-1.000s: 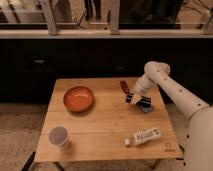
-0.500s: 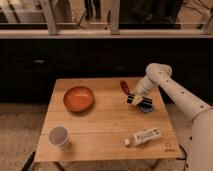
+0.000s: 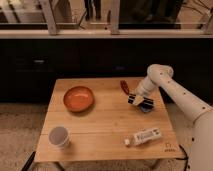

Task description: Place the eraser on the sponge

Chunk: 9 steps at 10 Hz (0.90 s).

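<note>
One claw (image 3: pixel 138 100), right side of counter (image 3: pixel 105 125), low over blue sponge (image 3: pixel 146 107); grip cannot be told. Orange bowl (image 3: pixel 78 98) left.

Sponge near the desk's right edge, under the gripper; eraser not made out.
The sponge (image 3: pixel 146 107) is a small, soft-looking, light-blue pad with rounded corners, lying flat on the wooden desk (image 3: pixel 105 125). It sits close to the right edge, nearer the far right corner than the near right one. Only its right and near parts show. The rest is covered by the gripper (image 3: pixel 137 99), which hangs low over the pad's left side, at or just above its top. The eraser cannot be told apart from the dark gripper there. No pale tan block shows on the visible part of the sponge.
</note>
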### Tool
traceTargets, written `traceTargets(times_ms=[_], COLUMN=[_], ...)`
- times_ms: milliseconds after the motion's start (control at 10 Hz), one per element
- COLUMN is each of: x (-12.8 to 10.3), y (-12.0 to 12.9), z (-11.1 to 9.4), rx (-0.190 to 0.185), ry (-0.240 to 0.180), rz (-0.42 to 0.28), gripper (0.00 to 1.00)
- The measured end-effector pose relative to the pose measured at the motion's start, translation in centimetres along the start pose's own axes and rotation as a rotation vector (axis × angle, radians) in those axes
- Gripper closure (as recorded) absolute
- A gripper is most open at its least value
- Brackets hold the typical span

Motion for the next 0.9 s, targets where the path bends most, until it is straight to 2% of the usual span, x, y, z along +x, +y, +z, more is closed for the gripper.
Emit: traceTargets(times_ms=[100, 300, 400, 900], x=[0.3, 0.6, 0.8, 1.7], y=[0.1, 0.1, 0.1, 0.2], z=[0.0, -0.1, -0.1, -0.3], rx=[0.003, 0.010, 0.012, 0.019], ry=[0.001, 0.002, 0.002, 0.000], rz=[0.003, 0.008, 0.011, 0.024], gripper=[0.40, 0.24, 0.20, 0.20])
